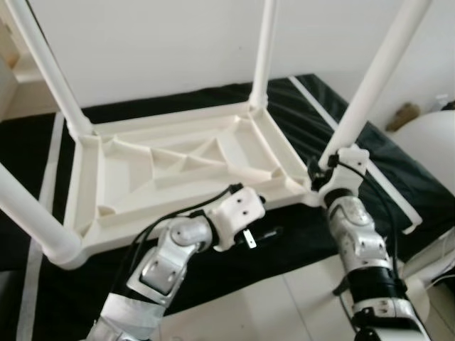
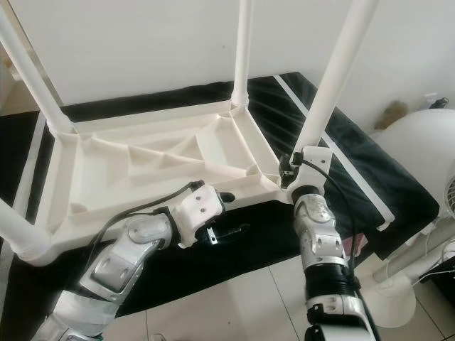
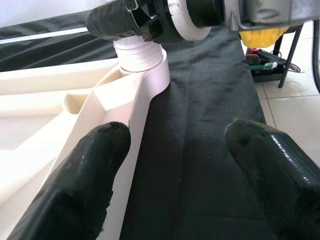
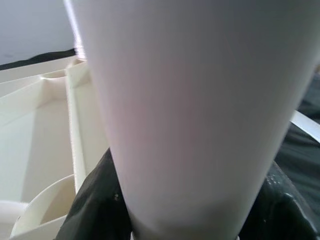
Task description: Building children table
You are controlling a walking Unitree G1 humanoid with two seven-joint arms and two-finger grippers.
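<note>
Upside-down tabletop w/ 4 legs; right gripper jaws clamp 1 leg, left gripper jaws wide.

Four upright legs ring the tabletop — open black mat nearside

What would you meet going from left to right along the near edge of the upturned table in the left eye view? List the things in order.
near-left table leg → left gripper → right gripper at the base of the near-right table leg → white fan.
</note>
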